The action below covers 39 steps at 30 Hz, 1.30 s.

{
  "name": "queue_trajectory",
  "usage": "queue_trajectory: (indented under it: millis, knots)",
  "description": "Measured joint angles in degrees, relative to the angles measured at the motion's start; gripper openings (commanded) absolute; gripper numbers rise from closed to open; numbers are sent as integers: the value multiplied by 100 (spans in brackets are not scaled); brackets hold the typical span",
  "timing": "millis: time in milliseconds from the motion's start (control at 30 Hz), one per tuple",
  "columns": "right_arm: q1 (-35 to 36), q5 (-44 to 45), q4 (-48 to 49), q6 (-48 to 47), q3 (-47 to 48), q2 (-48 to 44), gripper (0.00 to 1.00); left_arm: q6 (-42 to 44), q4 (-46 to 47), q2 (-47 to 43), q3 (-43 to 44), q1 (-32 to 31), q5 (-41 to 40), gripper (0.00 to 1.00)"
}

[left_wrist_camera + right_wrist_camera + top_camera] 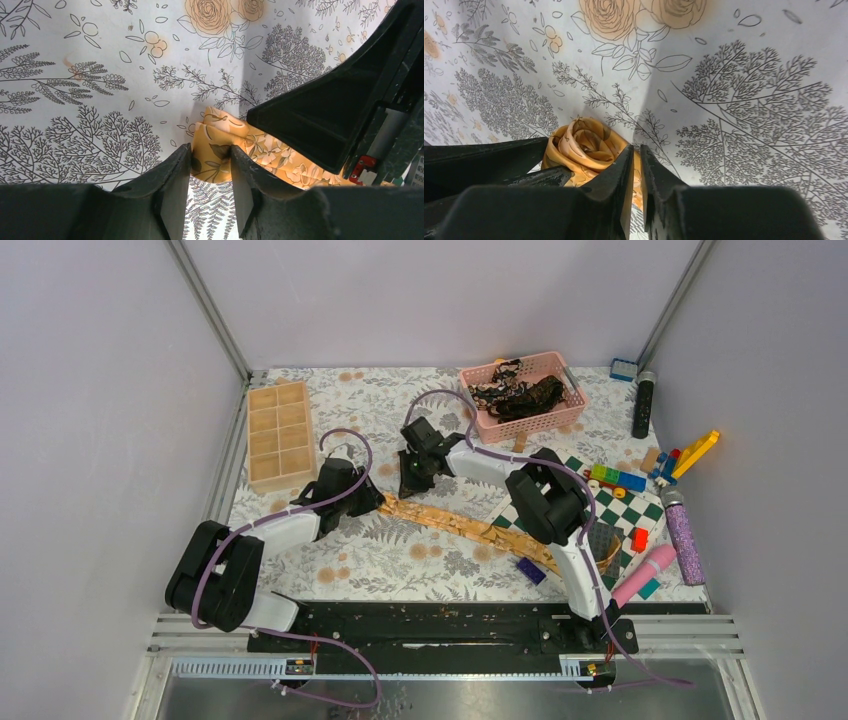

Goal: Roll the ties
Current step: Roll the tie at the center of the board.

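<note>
Golden tie point(470, 528): flat on floral table cover point(420, 565), laid diag. from mid-table toward R arm base; far end coiled, rest unrolled; near end lost under R arm.
Rolled end point(586, 142): loose spiral of gold cloth, resting on cover btwn the two grippers; seen end-on in R wrist view.
L gripper point(210, 154): low over cover at coiled end; jaws partway in, around a fold of the gold cloth, not yet gripping it.
R gripper point(637, 150): tips down near cover, just beside the roll, w/ roll against outer face of one finger; jaws nearly together, thin slit only; gold cloth visible thru slit, pinched or merely lying behind: cannot tell.
Gripper spacing: close, facing each other across the roll.
Dark ties point(515, 395): bunched in pink basket point(535, 426), far side of table, well apart from both grippers.
Wooden tray point(279, 430): compartmented, far left, beyond L arm.
Checkered board point(625, 512): right side, partly under R arm.
Right-edge clutter: toy bricks point(615, 477), black cylinder point(643, 405), glitter tube point(683, 535), pink cylinder point(645, 575).
</note>
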Motion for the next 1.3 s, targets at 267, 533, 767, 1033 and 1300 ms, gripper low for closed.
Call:
queue_trajectory:
  millis: [267, 533, 767, 1033, 1300]
  knots:
    - [70, -275, 101, 68, -144, -2, 12, -22, 0, 0, 0, 0, 0, 36]
    - [94, -321, 203, 133, -197, -17, 23, -22, 0, 0, 0, 0, 0, 35]
    - [116, 57, 195, 114, -367, -247, 36, -22, 13, 0, -9, 0, 2, 31]
    - [116, 387, 223, 118, -850, -964, 24, -17, 20, -55, -57, 0, 42, 30]
    - [116, -140, 831, 693, -1449, -1211, 19, -15, 42, -66, -125, -2, 48, 31]
